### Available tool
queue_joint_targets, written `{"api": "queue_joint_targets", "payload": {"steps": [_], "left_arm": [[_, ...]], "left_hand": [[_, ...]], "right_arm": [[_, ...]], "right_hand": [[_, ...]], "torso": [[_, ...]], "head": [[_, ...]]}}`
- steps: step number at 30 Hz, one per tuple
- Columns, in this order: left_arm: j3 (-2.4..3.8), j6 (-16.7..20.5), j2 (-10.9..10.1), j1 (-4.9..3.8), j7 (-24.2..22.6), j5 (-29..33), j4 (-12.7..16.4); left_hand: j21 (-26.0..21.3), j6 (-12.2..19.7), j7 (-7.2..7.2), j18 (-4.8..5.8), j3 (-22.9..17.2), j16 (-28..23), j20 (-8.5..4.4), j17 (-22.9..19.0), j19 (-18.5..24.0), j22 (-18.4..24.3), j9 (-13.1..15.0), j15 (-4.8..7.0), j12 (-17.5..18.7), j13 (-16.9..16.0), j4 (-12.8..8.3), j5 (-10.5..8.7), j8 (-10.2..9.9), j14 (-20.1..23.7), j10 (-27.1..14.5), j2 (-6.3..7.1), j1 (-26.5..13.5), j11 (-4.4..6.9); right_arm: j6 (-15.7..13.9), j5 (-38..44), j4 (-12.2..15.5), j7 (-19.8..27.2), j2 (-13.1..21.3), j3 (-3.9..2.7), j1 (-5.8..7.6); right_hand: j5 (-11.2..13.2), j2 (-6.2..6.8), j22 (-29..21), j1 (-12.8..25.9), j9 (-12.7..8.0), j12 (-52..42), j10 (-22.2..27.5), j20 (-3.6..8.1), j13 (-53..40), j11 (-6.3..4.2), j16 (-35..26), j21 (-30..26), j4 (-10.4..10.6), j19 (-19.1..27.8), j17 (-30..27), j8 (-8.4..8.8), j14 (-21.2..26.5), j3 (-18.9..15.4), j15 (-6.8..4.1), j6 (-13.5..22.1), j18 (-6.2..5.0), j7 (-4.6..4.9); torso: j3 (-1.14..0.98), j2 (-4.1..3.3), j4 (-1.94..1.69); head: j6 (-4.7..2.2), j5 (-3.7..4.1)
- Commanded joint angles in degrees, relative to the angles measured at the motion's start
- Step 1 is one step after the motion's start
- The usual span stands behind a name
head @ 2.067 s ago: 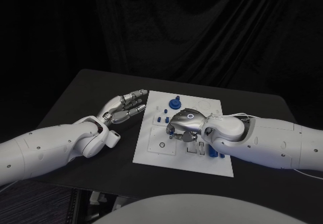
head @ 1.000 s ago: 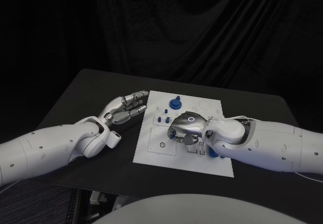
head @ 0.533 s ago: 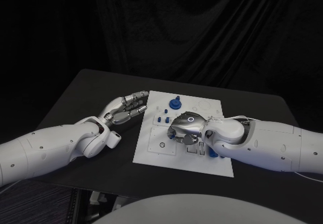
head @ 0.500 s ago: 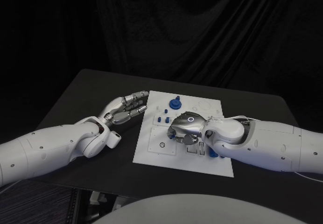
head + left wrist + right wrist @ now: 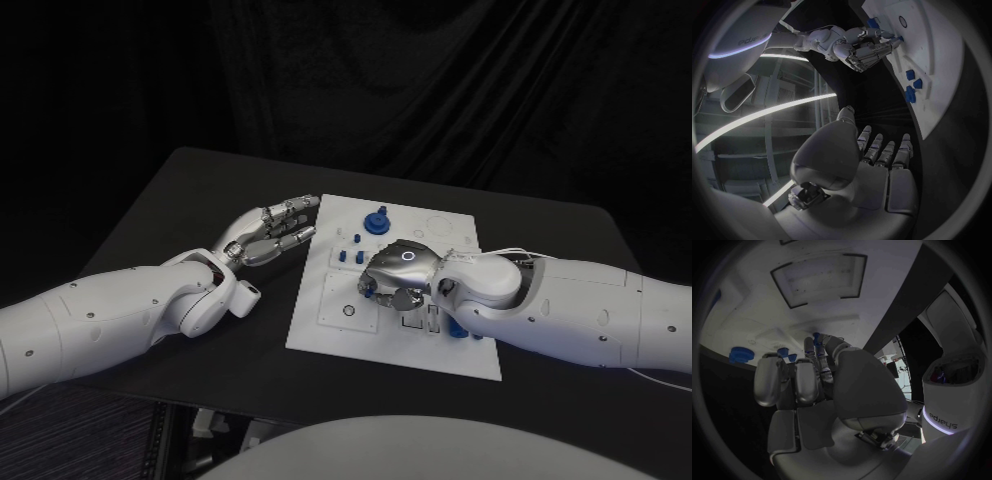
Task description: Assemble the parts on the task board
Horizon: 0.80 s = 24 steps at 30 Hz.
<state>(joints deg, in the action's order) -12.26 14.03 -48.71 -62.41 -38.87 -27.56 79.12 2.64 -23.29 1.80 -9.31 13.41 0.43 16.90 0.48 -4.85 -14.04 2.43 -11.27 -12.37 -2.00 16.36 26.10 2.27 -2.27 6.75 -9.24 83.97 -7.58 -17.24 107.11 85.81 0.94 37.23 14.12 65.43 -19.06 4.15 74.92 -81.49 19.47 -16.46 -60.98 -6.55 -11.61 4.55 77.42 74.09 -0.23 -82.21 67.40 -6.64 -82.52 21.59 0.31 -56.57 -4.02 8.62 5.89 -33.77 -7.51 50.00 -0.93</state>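
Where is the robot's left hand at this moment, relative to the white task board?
In the head view, the left hand is over the black table, just beside the left edge of the task board near its far corner, holding nothing, with its fingers pointing toward the board.

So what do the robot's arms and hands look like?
Both arms are chunky, smooth white shells with small dark dots. Each ends in a shiny silver hand: left hand, right hand. The right hand's back has a small glowing ring, and thin pale cables run along the right arm.

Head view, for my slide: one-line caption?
Right hand works over the white task board; left hand waits beside it.
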Motion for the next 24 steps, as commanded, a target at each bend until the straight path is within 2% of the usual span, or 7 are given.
{"api": "queue_joint_targets", "payload": {"steps": [1,3,5,10,16,23,24], "left_arm": [[0.06,-0.7,0.2,0.13,-4.1,0.3,0.0],[0.06,-0.7,0.2,0.13,-4.0,0.3,-0.1],[0.06,-0.7,0.3,0.14,-4.0,0.3,-0.1],[0.06,-0.8,0.3,0.15,-4.0,0.3,-0.3],[0.06,-0.8,0.4,0.19,-3.9,0.3,-0.4],[0.06,-0.8,0.3,0.27,-3.9,0.3,-0.3],[0.06,-0.8,0.3,0.28,-4.0,0.3,-0.3]], "left_hand": [[-0.2,-0.4,0.33,0.30,0.3,0.1,-0.10,0.0,0.2,0.1,0.1,-0.60,0.1,0.0,0.1,-0.27,0.2,0.0,0.0,-0.51,0.2,-0.28],[-0.2,-0.4,0.35,0.31,0.3,0.1,-0.10,0.0,0.2,0.1,0.1,-0.60,0.1,0.0,0.1,-0.28,0.3,0.0,0.0,-0.52,0.2,-0.28],[-0.2,-0.7,0.59,0.33,0.3,0.0,-0.11,0.0,0.2,0.1,0.2,-0.49,0.2,0.0,0.1,-0.33,0.3,0.2,0.0,-0.60,0.2,-0.25],[-0.2,-0.9,0.72,0.33,0.4,0.0,-0.12,0.0,0.2,0.1,0.2,-0.41,0.2,0.0,0.1,-0.34,0.3,0.2,0.0,-0.62,0.2,-0.24],[-0.2,-1.3,0.89,0.34,0.4,0.0,-0.11,0.0,0.1,0.0,0.2,-0.37,0.2,0.0,0.1,-0.34,0.4,0.2,-0.1,-0.63,0.2,-0.22],[-0.2,-1.5,1.00,0.34,0.4,0.0,-0.11,0.0,0.1,0.1,0.2,-0.35,0.2,0.0,0.1,-0.34,0.4,0.2,-0.1,-0.63,0.2,-0.21],[-0.2,-1.6,1.14,0.35,0.4,0.0,-0.11,0.0,0.2,0.2,0.3,-0.29,0.2,0.0,0.1,-0.34,0.5,0.4,-0.1,-0.63,0.2,-0.18]], "right_arm": [[1.5,0.5,-0.1,-1.6,0.0,0.02,-0.27],[2.1,0.5,-0.2,-1.9,-0.1,0.02,-0.30],[2.3,0.5,-0.2,-2.1,-0.1,0.02,-0.32],[2.3,0.3,-0.3,-2.3,0.0,0.02,-0.35],[2.1,-1.5,-0.2,-2.1,0.1,0.02,-0.36],[-1.5,-2.7,0.3,-1.6,1.4,-0.01,-0.33],[-2.1,-2.9,0.6,-1.5,1.7,-0.03,-0.31]], "right_hand": [[0.6,0.13,9.8,0.9,-0.6,1.2,1.5,-0.12,0.4,0.88,-0.7,-1.0,0.4,0.8,-0.9,1.35,0.5,0.3,0.58,1.7,0.13,0.41],[2.0,0.76,9.5,1.6,-1.6,2.8,4.2,-0.61,0.9,1.63,-1.2,-2.1,0.9,1.4,-1.6,3.07,1.0,0.4,1.28,4.7,-0.05,0.11],[3.2,1.27,9.1,2.1,-2.5,3.8,6.9,-1.22,1.2,2.36,-1.7,-3.4,1.2,2.2,-2.4,3.16,1.6,0.2,1.84,8.1,-0.32,-1.08],[4.2,1.43,8.8,2.3,-3.7,3.8,9.7,-1.74,0.8,2.83,-2.1,-4.8,1.5,2.9,-3.3,3.13,2.4,-0.4,2.20,11.7,-0.62,-1.46],[5.0,1.41,8.3,2.4,-4.6,3.4,12.0,-2.05,0.3,3.16,-2.6,-6.4,1.6,3.8,-4.3,3.01,3.2,-1.3,2.48,13.5,-0.94,-1.90],[5.8,1.38,8.0,2.4,-5.6,2.9,18.1,-2.02,-0.4,3.68,-2.8,-7.8,1.7,4.4,-4.9,2.79,3.9,-3.5,2.24,15.3,-1.21,-3.37],[5.9,1.31,8.0,2.4,-5.7,2.7,19.1,-1.95,-0.5,3.76,-2.7,-7.9,1.8,4.4,-4.9,2.74,3.8,-3.9,2.22,15.2,-1.22,-3.25]], "torso": [[-0.03,-0.04,0.06],[-0.03,-0.04,0.08],[-0.04,-0.06,0.08],[-0.06,-0.07,0.10],[-0.07,-0.03,0.08],[-0.09,0.02,0.09],[-0.09,0.03,0.09]], "head": [[0.00,-0.04],[0.00,-0.03],[0.00,-0.04],[0.00,-0.05],[0.00,0.02],[0.00,0.01],[0.00,-0.01]]}}
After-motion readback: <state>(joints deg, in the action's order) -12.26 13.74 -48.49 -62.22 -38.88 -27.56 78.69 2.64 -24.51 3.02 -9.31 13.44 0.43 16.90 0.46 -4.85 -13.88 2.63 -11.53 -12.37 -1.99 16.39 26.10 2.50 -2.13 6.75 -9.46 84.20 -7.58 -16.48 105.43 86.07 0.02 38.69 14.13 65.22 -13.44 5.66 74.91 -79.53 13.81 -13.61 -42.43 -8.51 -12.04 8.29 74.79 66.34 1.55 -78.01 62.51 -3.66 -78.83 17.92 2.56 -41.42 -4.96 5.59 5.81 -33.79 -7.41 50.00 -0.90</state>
